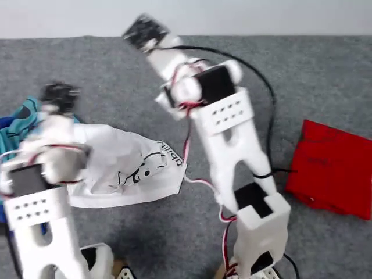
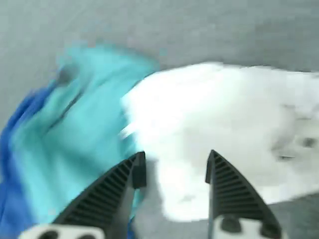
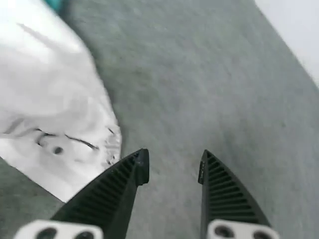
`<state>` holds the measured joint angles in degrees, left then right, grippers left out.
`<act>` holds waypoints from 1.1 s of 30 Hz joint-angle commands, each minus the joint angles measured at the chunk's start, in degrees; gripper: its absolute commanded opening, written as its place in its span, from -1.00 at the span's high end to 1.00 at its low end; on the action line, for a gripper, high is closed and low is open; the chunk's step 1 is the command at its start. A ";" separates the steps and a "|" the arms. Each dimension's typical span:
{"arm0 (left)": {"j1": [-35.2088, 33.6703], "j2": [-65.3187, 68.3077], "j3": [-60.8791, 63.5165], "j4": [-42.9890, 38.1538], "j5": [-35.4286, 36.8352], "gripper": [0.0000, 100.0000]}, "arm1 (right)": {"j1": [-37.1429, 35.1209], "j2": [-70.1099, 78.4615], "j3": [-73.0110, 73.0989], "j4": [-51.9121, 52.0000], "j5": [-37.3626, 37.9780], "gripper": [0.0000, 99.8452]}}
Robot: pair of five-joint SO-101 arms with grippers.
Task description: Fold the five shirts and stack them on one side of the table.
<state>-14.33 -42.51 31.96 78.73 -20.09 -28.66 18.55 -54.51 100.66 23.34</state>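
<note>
A crumpled white shirt (image 1: 125,165) with black line print lies on the grey table at the left. A teal shirt (image 1: 20,119) and a blue one (image 1: 4,123) lie bunched at the far left edge. A folded red shirt (image 1: 331,168) lies at the right. My left gripper (image 2: 173,167) hangs open above the seam between the white shirt (image 2: 234,129) and the teal shirt (image 2: 79,129); from above it is at the table's left (image 1: 58,96). My right gripper (image 3: 171,167) hangs open over bare grey cloth beside the white shirt (image 3: 50,109), near the table's far edge (image 1: 145,32).
The grey table cover (image 1: 325,75) has free room at the back right and the front middle. A black cable (image 1: 264,87) runs from the right arm across the table. A white wall borders the far edge.
</note>
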 commanded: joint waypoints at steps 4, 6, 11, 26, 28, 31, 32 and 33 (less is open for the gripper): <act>14.59 13.10 -3.82 -2.02 -2.20 0.53 | 5.93 -9.54 14.07 2.33 -0.88 0.67; 14.95 20.22 -5.85 -3.69 -2.29 0.52 | 7.25 -11.65 18.55 2.33 -0.79 0.67; 12.40 37.98 -13.93 -5.19 -2.73 0.53 | 11.38 -15.60 26.20 2.24 -0.79 0.67; -10.81 48.88 -37.14 10.20 -15.21 0.99 | 18.24 -16.66 28.84 2.15 -0.62 0.67; -15.47 48.88 -40.92 11.69 -15.21 0.99 | 18.15 -16.66 28.84 2.15 -0.62 0.67; -20.66 48.88 -45.67 14.42 -15.21 0.99 | 18.15 -16.66 28.84 2.15 -0.62 0.67; -21.36 48.88 -46.99 15.65 -15.21 0.98 | 18.15 -16.66 28.84 2.15 -0.62 0.67; -21.54 48.88 -48.04 17.05 -15.21 0.98 | 18.15 -16.66 28.84 2.15 -0.62 0.67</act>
<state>-33.67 6.64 -11.30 92.35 -34.77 -11.08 4.40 -25.32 100.66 23.16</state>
